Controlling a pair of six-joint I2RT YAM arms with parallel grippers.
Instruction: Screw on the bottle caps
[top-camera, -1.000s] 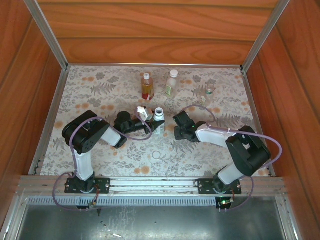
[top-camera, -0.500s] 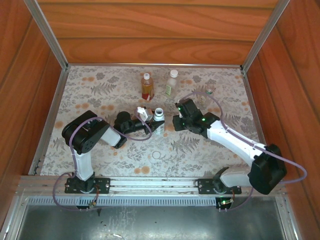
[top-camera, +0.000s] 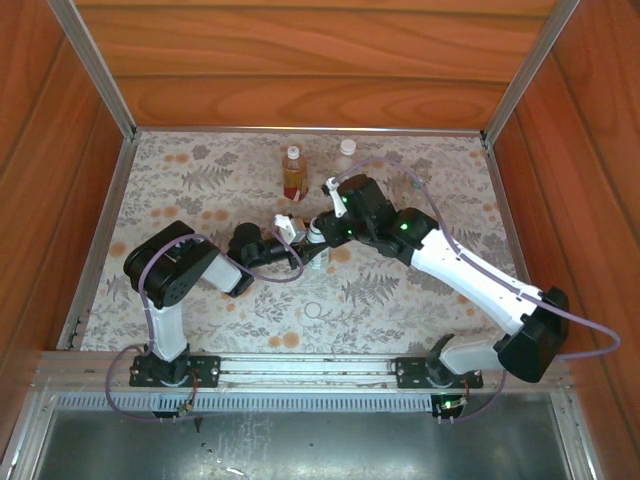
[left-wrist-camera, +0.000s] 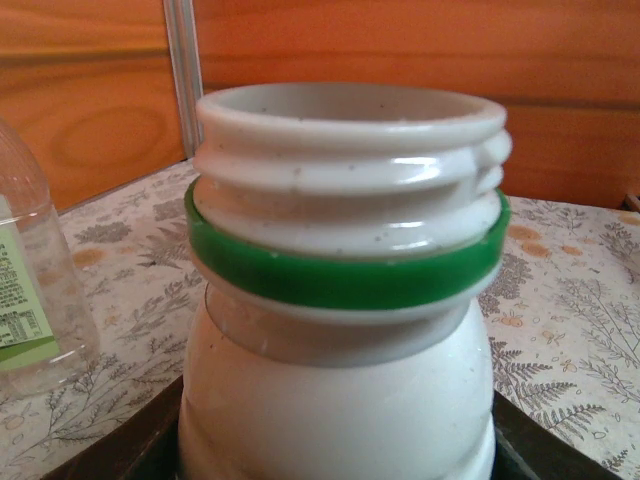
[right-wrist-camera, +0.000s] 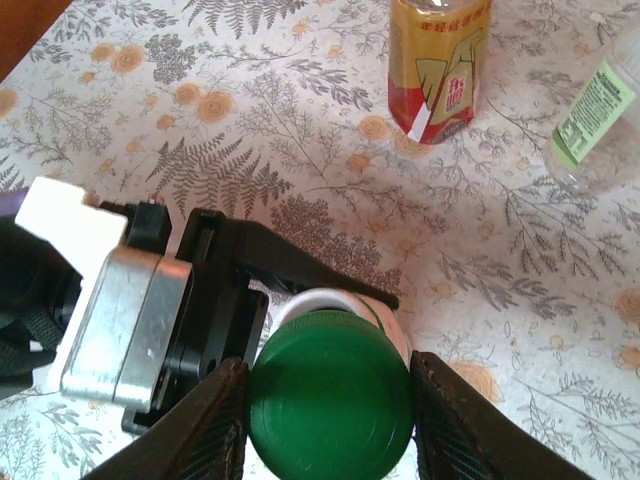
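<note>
The white bottle (left-wrist-camera: 340, 300) stands upright on the fern-patterned table (top-camera: 200, 190). Everything else is placed from it.

The left gripper (top-camera: 308, 242) comes in from the bottle's left side and is clamped on its body. In the left wrist view its dark fingers (left-wrist-camera: 545, 445) sit against the bottle's lower flanks on both sides. The bottle's mouth is bare there. The white threads are uncovered and a green ring sits just beneath them.

The right gripper (right-wrist-camera: 330, 375) reaches in from the bottle's right and hangs over its top. It is closed on the dark green cap (right-wrist-camera: 330, 420), with one finger pressed to each side of the cap's rim. In the right wrist view the cap is tilted, and it covers most of the neck. A crescent of the white rim (right-wrist-camera: 345, 300) shows just past the cap's far edge. So the cap is in the right gripper's grip, above the neck and a little to the near side of it. It is not seated on the threads. How much gap is left between cap and mouth cannot be told.

The amber bottle (top-camera: 293, 173) stands beyond the white bottle, toward the far wall, with its cap on. The clear bottle with the greenish label (right-wrist-camera: 595, 115) stands beyond the white bottle too, to the right of the amber one and well apart from both grippers.
</note>
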